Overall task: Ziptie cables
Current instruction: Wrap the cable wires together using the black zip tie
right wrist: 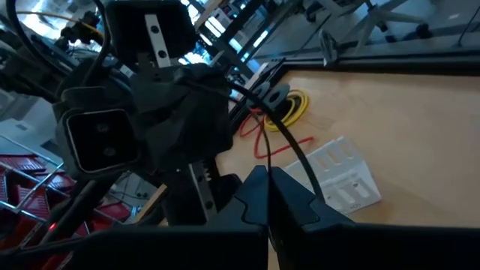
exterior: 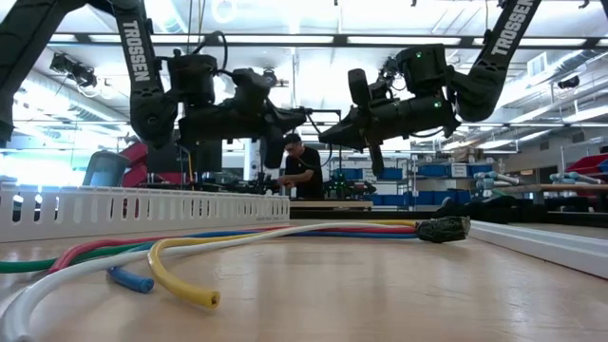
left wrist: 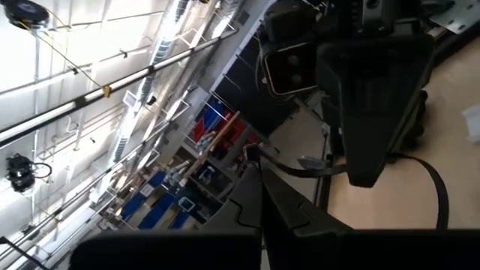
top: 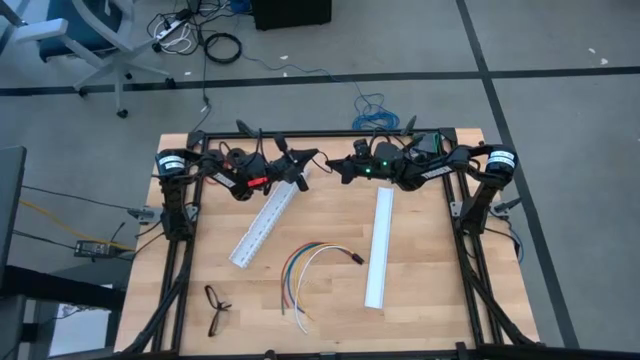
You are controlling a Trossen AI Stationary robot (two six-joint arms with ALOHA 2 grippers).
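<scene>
The cables (top: 305, 270), a bundle of thin coloured wires with a small black connector (exterior: 443, 228), lie loose on the wooden table (top: 440, 290) near its middle. My left gripper (top: 303, 163) and my right gripper (top: 336, 168) hover high over the table's far edge. They point at each other, tips close together, and both are shut. The ziptie (right wrist: 294, 142), a thin black strip, arcs through the air between them. In the right wrist view it runs from the left gripper's tip down past my right gripper's fingers (right wrist: 315, 210). My left gripper pinches one end of the ziptie (left wrist: 253, 156) between its two fingertips, which point roughly level toward the table's right. The strip is lifted clear of the table and bows away in a slack curve. My right gripper's tip stands against the strip (left wrist: 341, 171); I cannot tell whether it touches.
Two long white rails lie on the table, one slotted and slanting at left centre (top: 265, 228), one smooth and straight at right centre (top: 380, 245). A red and yellow wire (right wrist: 281, 124) lies near the far left. A small dark looped thing (top: 216, 306) sits near the front left corner.
</scene>
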